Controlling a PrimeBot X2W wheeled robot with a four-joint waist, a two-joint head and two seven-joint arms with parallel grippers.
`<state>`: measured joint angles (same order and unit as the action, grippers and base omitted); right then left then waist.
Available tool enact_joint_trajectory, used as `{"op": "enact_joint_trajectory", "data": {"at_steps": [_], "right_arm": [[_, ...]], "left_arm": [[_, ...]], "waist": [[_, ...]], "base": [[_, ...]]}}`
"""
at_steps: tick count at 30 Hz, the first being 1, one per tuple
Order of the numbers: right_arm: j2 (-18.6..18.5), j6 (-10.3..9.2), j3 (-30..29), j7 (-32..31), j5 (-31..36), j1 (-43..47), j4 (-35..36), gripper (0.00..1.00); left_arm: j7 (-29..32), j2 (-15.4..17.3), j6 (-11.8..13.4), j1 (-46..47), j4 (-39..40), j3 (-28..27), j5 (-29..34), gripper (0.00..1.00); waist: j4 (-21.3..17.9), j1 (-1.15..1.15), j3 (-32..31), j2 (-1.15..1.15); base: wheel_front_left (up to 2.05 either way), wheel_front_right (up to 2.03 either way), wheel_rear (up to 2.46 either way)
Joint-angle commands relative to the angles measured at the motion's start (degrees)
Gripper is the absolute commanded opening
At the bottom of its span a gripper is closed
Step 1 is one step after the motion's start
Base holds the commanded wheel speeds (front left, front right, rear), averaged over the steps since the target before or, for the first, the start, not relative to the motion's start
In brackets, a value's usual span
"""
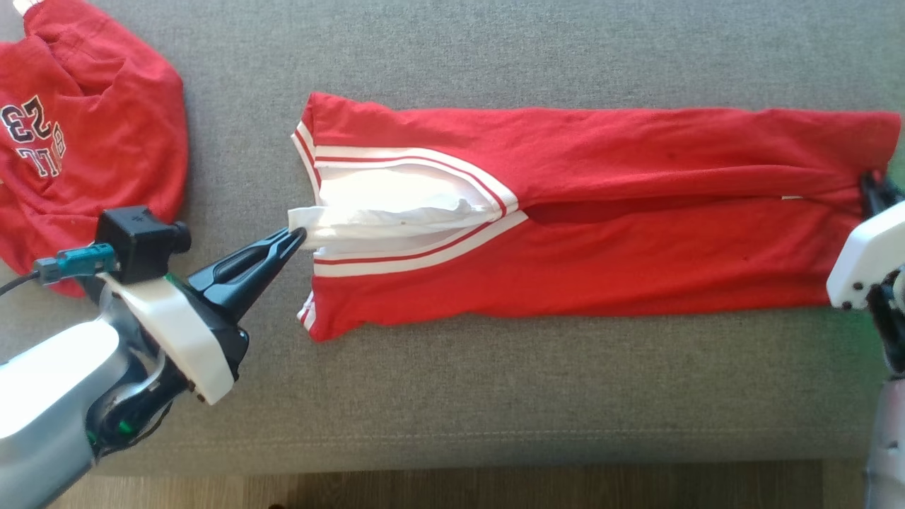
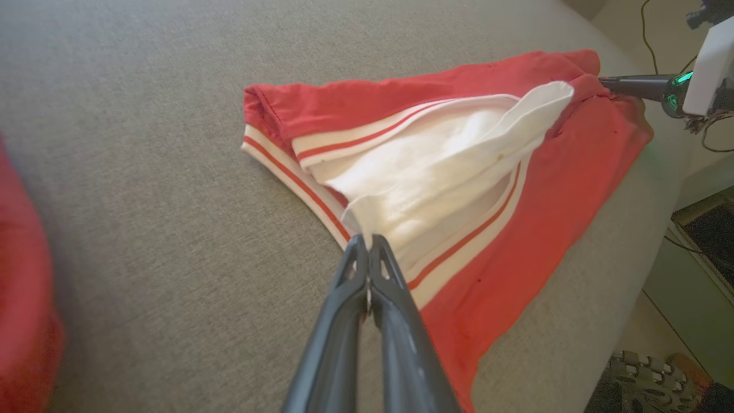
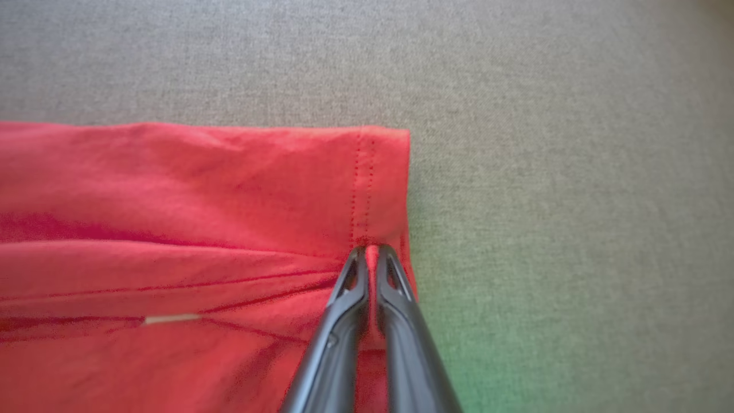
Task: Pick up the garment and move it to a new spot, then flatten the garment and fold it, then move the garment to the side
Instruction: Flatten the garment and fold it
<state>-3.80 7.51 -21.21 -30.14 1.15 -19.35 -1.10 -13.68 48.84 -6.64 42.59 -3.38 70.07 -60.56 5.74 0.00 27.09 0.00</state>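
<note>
Your left gripper [image 1: 300,239] is clamped on the garment's [image 1: 636,268] white neck lining [image 2: 447,166] and your right gripper [image 3: 371,250] is pinched shut on its hem, evidently to hold it taut lengthwise across the grey cushion [image 1: 495,396] for flattening.

Up at my far left, a crumpled red jersey [image 1: 92,127] sits bunched on the grey upholstered surface [image 1: 495,382]. It has dark-and-white lettering and a number printed across it, upside down from here. In the left wrist view the jersey [image 2: 23,310] is just a red blur at the edge. The grey fabric runs wide, with a stitched seam along its near edge. Below that is a strip of wooden floor [image 1: 495,488]. Off the far end in the left wrist view, thin dark cables [image 2: 642,23] trail down. A pale toothed object [image 2: 642,373] lies low by the floor, and I can't tell what it is.
</note>
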Motion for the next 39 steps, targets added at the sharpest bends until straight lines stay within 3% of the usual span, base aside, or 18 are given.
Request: {"op": "enact_joint_trajectory", "data": {"at_steps": [1,13,14,15,16,17,18,22,26,31,36,39], "right_arm": [[-1.2,-0.02,0.5,0.6,1.5,-1.0,-0.2,0.00],[-0.9,-0.02,-2.7,5.4,3.3,-4.2,-6.9,0.01],[-0.8,-0.02,-2.7,5.6,3.2,-4.3,-7.6,0.24],[-0.6,-0.02,-2.9,6.0,3.1,-4.5,-8.2,0.74],[-0.5,-0.02,-3.1,6.7,2.9,-4.6,-8.6,1.00],[-0.3,-0.02,-3.4,7.3,2.4,-4.7,-8.9,1.00],[-0.1,-0.02,-3.5,7.6,2.0,-4.7,-9.1,1.00],[0.5,-0.02,-4.2,8.8,-0.8,-3.5,-8.0,1.00],[0.8,-0.02,-4.8,9.0,-3.2,-0.1,-4.8,1.00],[0.9,-0.02,-5.4,9.4,-8.7,4.3,-2.4,1.00],[0.9,-0.02,-5.3,11.9,-15.0,5.7,-4.6,1.00],[0.9,-0.02,-6.0,13.9,-16.3,5.3,-7.7,1.00]], "left_arm": [[-0.6,1.9,-0.3,0.9,-0.5,-2.2,0.8,0.00],[-1.2,1.5,-0.8,0.4,-2.3,-3.0,0.2,0.00],[-1.2,1.3,-0.8,0.1,-2.4,-2.9,0.1,0.00],[-1.2,1.1,-0.8,-0.2,-2.7,-2.7,0.0,0.00],[-1.2,0.8,-0.8,-0.5,-3.1,-2.7,-0.1,0.27],[-1.2,0.4,-0.8,-0.9,-3.5,-2.7,-0.2,0.54],[-1.2,0.0,-0.7,-1.4,-3.8,-2.8,-0.5,1.00],[-1.3,-1.8,1.1,-3.8,-4.6,-4.3,-2.1,1.00],[-1.3,-3.6,5.1,-7.2,-3.9,-9.2,-1.2,1.00],[-1.3,-7.9,13.1,-15.4,-0.7,-21.0,3.2,1.00],[-1.3,-14.0,18.5,-25.3,2.9,-33.1,9.4,1.00],[-1.3,-17.9,20.8,-29.6,4.6,-37.6,15.7,1.00]], "waist": [[0.1,0.00,0.3,0.00],[-0.2,0.00,-1.1,0.00],[-0.2,0.00,-1.4,0.00],[-0.3,0.00,-1.7,0.00],[-0.3,0.00,-2.2,0.00],[-0.4,0.00,-2.7,0.00],[-0.4,0.00,-3.3,0.00],[-0.6,0.00,-5.8,0.00],[-0.7,0.00,-8.8,0.00],[-0.8,0.00,-12.5,0.00],[-0.7,0.00,-15.4,0.00],[0.2,0.00,-16.8,0.00]], "base": [[0.00,0.00,0.00],[0.00,0.00,0.00],[0.00,0.00,0.00],[0.00,0.00,0.00],[0.00,0.00,0.00],[0.00,0.00,0.00],[0.00,0.00,0.00],[0.00,0.00,0.00],[0.00,0.00,0.00],[0.00,0.00,0.00],[0.00,0.00,0.00],[0.00,0.00,0.00]]}}
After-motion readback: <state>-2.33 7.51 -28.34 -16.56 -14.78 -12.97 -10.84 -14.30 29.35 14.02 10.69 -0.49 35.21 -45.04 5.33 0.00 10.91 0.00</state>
